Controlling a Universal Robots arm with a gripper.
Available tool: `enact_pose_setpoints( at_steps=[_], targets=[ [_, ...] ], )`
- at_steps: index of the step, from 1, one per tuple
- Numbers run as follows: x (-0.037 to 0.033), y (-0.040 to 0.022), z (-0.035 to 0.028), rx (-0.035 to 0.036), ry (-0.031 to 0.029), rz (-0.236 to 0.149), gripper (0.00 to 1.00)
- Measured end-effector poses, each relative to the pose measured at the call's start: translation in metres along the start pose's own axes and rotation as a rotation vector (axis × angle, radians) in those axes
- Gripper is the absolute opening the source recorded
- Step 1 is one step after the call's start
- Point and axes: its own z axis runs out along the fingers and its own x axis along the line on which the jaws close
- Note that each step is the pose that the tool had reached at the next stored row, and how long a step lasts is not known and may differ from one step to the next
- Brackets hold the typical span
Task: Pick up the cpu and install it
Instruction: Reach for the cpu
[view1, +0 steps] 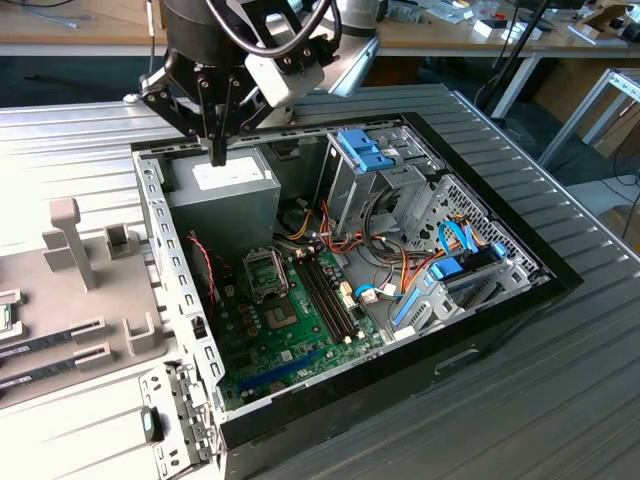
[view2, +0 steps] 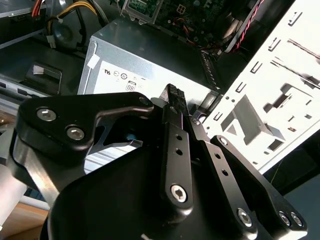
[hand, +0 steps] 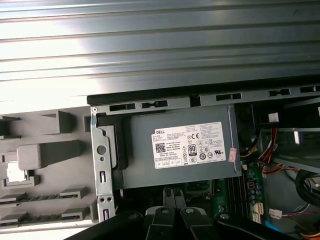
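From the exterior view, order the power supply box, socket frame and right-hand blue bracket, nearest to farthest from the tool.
1. Power supply box, directly beneath the tool.
2. Socket frame, on the motherboard, mid-case.
3. Blue bracket, far toward the exterior view's right.

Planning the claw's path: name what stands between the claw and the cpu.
In the first wrist view, the case's side wall stands between the claw and the cpu, which lies in the grey fixture.
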Motion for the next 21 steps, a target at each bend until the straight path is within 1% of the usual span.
enact_pose_setpoints(
  at_steps=[21],
  targets=[
    [0.0092,-0.0007,0.0,0.0,0.0,0.0,0.1]
  ],
)
